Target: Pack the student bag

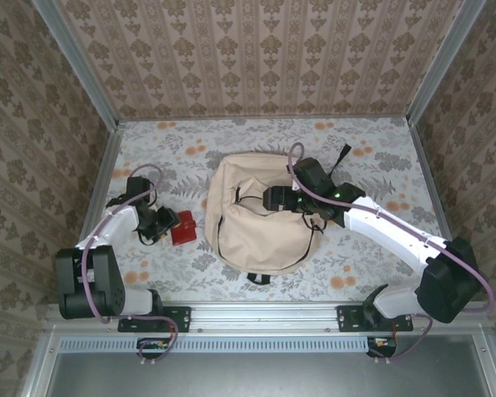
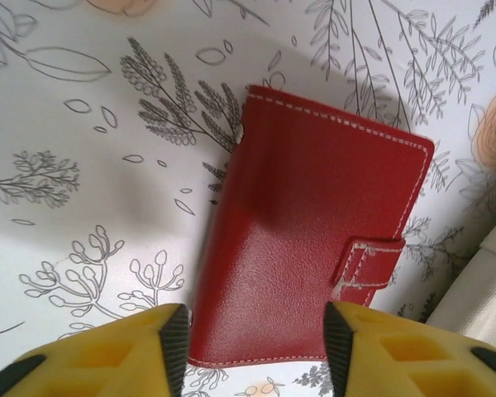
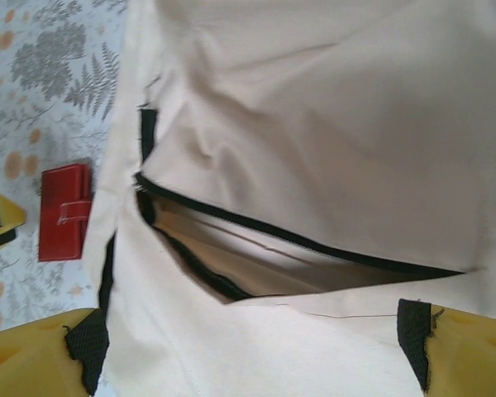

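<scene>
Near end of flat red leather wallet (image 2: 306, 240) sits between the spread fingers of left gripper (image 2: 256, 331); floral tabletop (image 2: 91, 190) bare beside it. Under wide-open right gripper (image 3: 252, 339), large beige fabric backpack (image 3: 331, 124) shows a narrow gaping zip opening (image 3: 256, 256)

Beige student bag (image 1: 250, 233) mid-table, red wallet (image 1: 183, 229) beside left pincer (image 1: 160, 223).
</scene>
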Motion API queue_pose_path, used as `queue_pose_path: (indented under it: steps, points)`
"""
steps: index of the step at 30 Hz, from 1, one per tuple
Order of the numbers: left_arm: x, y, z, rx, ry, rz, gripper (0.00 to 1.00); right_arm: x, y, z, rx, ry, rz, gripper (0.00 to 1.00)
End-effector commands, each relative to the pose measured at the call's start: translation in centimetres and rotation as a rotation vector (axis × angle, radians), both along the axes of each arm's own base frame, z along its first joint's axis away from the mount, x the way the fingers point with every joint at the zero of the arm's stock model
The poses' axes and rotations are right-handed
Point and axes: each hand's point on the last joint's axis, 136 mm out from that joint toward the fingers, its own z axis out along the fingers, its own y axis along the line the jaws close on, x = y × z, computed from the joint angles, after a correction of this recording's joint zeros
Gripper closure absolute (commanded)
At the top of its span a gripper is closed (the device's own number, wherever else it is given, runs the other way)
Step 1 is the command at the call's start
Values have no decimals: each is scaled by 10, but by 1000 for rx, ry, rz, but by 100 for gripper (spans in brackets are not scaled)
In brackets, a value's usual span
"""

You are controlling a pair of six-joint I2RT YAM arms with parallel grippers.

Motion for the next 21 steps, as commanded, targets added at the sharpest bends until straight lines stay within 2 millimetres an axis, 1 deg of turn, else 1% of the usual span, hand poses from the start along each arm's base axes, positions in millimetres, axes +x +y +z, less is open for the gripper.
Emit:
queue_pose_path:
  steps: [1, 5, 8, 11, 17, 19, 21]
  points:
    - [3, -6, -2, -43, -22, -24, 56, 0, 22, 5, 9, 0, 65, 8]
    - [-2, 3, -13, 11, 19, -33, 58, -4, 42, 7, 11, -1, 109, 9]
    - [-4, -1, -20, -9, 37, -46, 58, -6, 54, 8, 10, -3, 136, 9]
    - [-5, -3, -28, -18, 58, -51, 57, -7, 61, 8, 3, -1, 149, 10]
    - [-5, -9, -37, -55, 77, -59, 58, -8, 61, 10, -5, -7, 146, 10]
    - [-5, -11, -39, -68, 77, -60, 61, -8, 59, 10, -11, -9, 143, 10]
    - [-5, -12, -40, -75, 82, -59, 68, -8, 58, 11, -13, -9, 140, 10]
